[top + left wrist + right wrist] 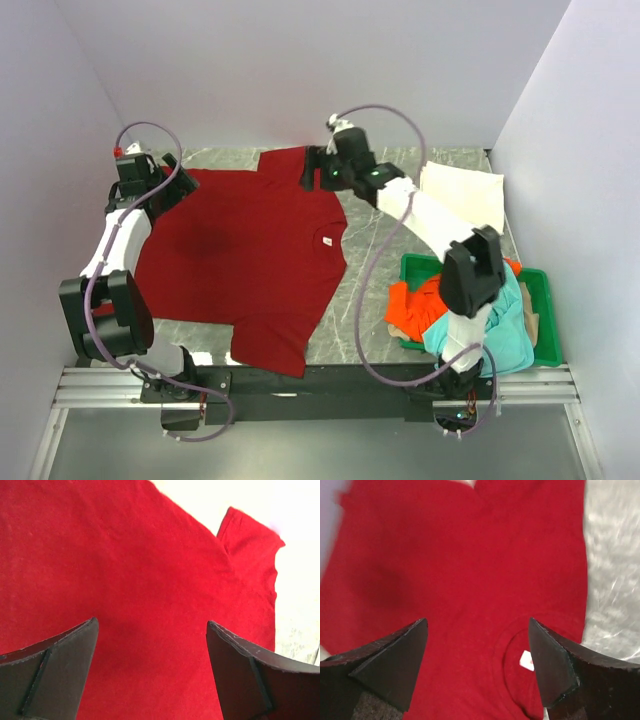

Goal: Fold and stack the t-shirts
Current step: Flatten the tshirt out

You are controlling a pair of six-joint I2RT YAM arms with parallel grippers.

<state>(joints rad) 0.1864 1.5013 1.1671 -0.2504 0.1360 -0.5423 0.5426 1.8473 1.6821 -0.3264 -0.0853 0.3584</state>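
– Dark red t-shirt (pixel 240 260) is laid flat on the worktop (pixel 208 356). Long axis runs left to right: hem at the left, collar (pixel 512 650) at the right. One sleeve points to the far wall, the other reaches the near edge.
– Claws?
– Left claw (pixel 170 185) is parked over the far hem corner, jaws spread wide, nothing gripped. Only red cloth is seen between them in the wrist view. Right claw (pixel 314 172) is set over the far sleeve and shoulder, likewise wide open and empty.
– So the shirt lies on the near side of both?
– Yes. Cloth runs from both claws toward the bases. A fold of the far edge over to the near edge is judged likely. Each arm is nearest its own end, so no crossing should be needed.
– Anything in the way?
– Nothing is seen lying on the shirt. Further right, a cable (pixel 362 300) is looped over bare worktop beside the collar; snagging is judged possible. White t-shirt (pixel 465 195) is folded at the far right, apart from the red one. Green tray (pixel 545 300) sits near right, with orange t-shirt (pixel 410 305) and teal t-shirt (pixel 500 340) bunched in it, partly hidden by the right arm.
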